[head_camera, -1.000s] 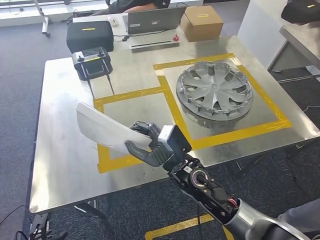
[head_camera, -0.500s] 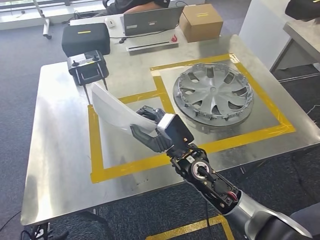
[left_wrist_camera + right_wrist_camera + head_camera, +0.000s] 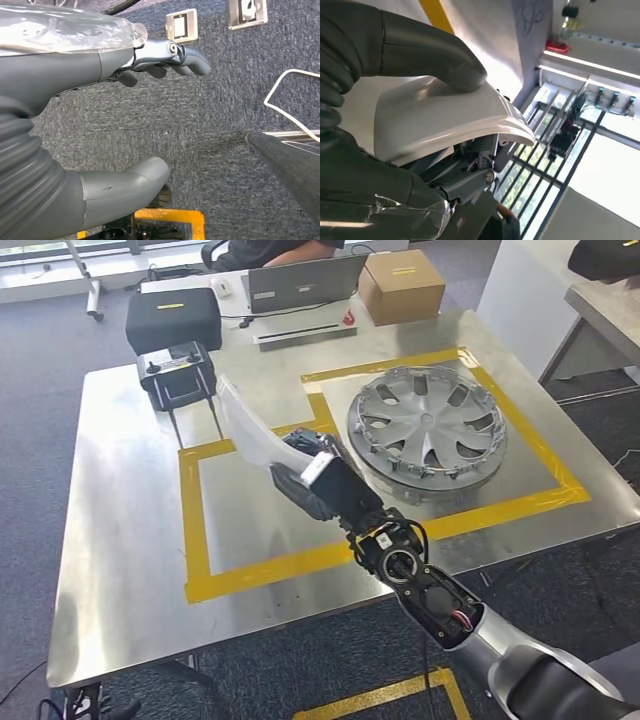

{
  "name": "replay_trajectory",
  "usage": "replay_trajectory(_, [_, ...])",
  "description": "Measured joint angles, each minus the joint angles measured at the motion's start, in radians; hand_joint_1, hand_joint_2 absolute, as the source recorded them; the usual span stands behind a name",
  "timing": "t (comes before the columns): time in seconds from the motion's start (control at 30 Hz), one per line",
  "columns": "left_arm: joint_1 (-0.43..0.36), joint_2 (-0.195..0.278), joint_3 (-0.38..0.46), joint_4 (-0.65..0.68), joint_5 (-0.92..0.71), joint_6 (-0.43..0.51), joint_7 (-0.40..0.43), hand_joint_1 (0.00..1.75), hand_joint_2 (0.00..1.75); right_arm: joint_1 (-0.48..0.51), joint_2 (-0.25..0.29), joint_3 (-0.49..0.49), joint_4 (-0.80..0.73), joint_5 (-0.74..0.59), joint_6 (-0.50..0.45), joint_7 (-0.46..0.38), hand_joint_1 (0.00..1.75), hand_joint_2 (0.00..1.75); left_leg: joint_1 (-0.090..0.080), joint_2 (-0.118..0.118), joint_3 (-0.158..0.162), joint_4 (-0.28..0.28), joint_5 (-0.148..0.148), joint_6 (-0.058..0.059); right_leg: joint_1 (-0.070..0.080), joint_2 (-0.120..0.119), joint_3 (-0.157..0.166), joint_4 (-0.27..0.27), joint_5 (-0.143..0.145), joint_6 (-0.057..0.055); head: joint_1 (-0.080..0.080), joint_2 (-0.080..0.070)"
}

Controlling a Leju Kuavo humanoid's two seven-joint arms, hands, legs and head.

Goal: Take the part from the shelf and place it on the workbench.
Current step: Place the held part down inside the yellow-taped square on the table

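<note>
The part [image 3: 245,425] is a long, curved white plastic panel with a glossy face. The right hand [image 3: 306,475] grips one end, holding it tilted above the steel workbench [image 3: 121,530], over the yellow-taped square.

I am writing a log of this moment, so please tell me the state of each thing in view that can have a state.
White part: held above the workbench, not set down.
Right hand: grips the part.
Left hand: holds nothing, thumb apart from the fingers.
Hubcap: lying flat in the right taped square.
Laptop: open.
Cardboard box: closed.
</note>
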Motion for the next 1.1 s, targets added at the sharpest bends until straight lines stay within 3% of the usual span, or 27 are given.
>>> replay_trajectory(0.2, [-0.002, -0.002, -0.005, 0.000, 0.007, -0.011, -0.006, 0.00, 1.75, -0.073, -0.012, -0.012, 0.065, 0.282, -0.080, 0.078, 1.75, 1.75, -0.002, 0.000, 0.000, 0.000, 0.000, 0.000, -0.002, -0.001, 0.001, -0.001, 0.001, 0.001, 0.000, 0.000])
replay_trajectory(0.43, [-0.006, -0.002, -0.005, 0.000, 0.030, -0.013, -0.022, 0.00, 1.75, -0.111, -0.019, -0.001, 0.174, 0.613, -0.108, 0.134, 1.75, 1.75, -0.002, 0.000, -0.001, 0.000, 0.000, 0.000, -0.002, -0.001, 0.001, -0.003, 0.001, 0.001, 0.000, 0.000])
replay_trajectory(1.1, [-0.007, -0.001, -0.005, 0.000, 0.036, -0.019, -0.022, 0.00, 1.75, -0.151, -0.019, 0.074, 0.376, 0.850, -0.110, 0.161, 1.75, 1.75, -0.002, -0.001, -0.001, 0.000, 0.000, 0.000, -0.002, -0.001, 0.001, -0.003, 0.001, 0.001, 0.000, 0.000])
